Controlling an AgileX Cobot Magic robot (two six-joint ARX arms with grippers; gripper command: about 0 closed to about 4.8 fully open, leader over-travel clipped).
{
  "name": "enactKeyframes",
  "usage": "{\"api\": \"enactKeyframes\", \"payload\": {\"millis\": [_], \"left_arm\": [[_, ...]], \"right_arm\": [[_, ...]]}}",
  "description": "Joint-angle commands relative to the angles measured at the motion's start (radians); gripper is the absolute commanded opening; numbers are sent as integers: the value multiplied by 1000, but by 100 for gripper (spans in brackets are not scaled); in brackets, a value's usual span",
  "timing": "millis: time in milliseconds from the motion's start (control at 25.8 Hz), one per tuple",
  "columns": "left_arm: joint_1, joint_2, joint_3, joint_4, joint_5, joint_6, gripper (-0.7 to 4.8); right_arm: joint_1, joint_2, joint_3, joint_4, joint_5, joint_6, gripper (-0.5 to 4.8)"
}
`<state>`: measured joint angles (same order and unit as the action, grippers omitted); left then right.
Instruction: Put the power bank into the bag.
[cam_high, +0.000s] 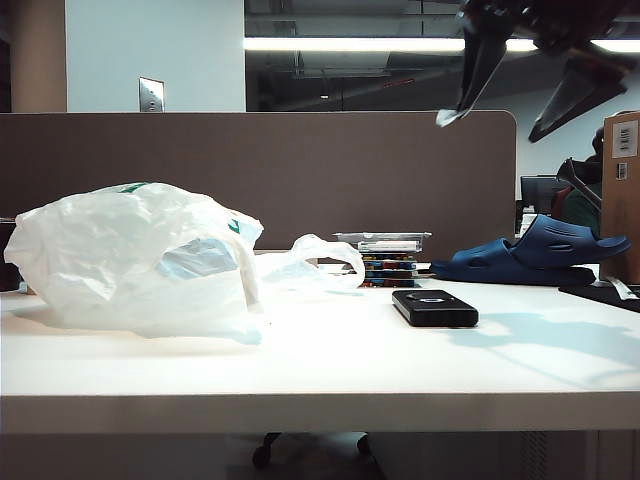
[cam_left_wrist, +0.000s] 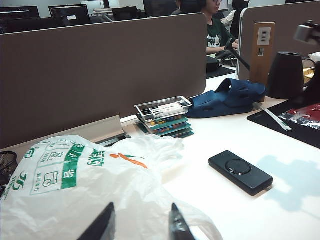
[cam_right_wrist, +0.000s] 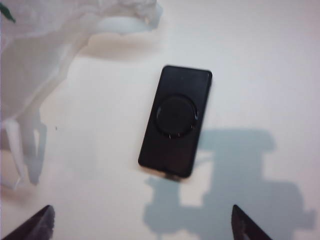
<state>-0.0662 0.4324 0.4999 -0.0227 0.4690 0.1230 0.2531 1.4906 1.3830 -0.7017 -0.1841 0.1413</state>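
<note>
The power bank (cam_high: 434, 307) (cam_left_wrist: 240, 171) (cam_right_wrist: 176, 121), a flat black slab with a ring mark on top, lies on the white table right of centre. The bag (cam_high: 150, 260) (cam_left_wrist: 75, 185) (cam_right_wrist: 40, 45), crinkled white plastic with green print, sits slumped at the left, one loop handle trailing toward the middle. My right gripper (cam_high: 490, 125) (cam_right_wrist: 141, 207) hangs high above the power bank, its jaws wide open and empty. My left gripper (cam_left_wrist: 141, 205) is held level, well above the table and back from the bag, with its fingers apart and nothing between them; it is out of the exterior view.
A stack of colourful cases under a clear tray (cam_high: 385, 258) stands behind the power bank by the brown partition (cam_high: 300, 170). A dark blue slipper (cam_high: 535, 255) lies at the back right. A black mat (cam_left_wrist: 295, 120), a dark jug (cam_left_wrist: 286, 75) and a cardboard box (cam_high: 622, 190) are at the far right.
</note>
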Motion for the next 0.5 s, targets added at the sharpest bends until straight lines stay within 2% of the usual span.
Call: {"api": "enactKeyframes", "payload": {"millis": [39, 233, 504], "left_arm": [[0, 5, 5, 10, 6, 5, 134], [0, 5, 5, 9, 3, 5, 134], [0, 5, 5, 8, 3, 5, 135]], "right_arm": [[2, 33, 5, 80, -1, 24, 479], [2, 115, 46, 69, 8, 24, 479], [3, 276, 249, -111, 6, 24, 479]]}}
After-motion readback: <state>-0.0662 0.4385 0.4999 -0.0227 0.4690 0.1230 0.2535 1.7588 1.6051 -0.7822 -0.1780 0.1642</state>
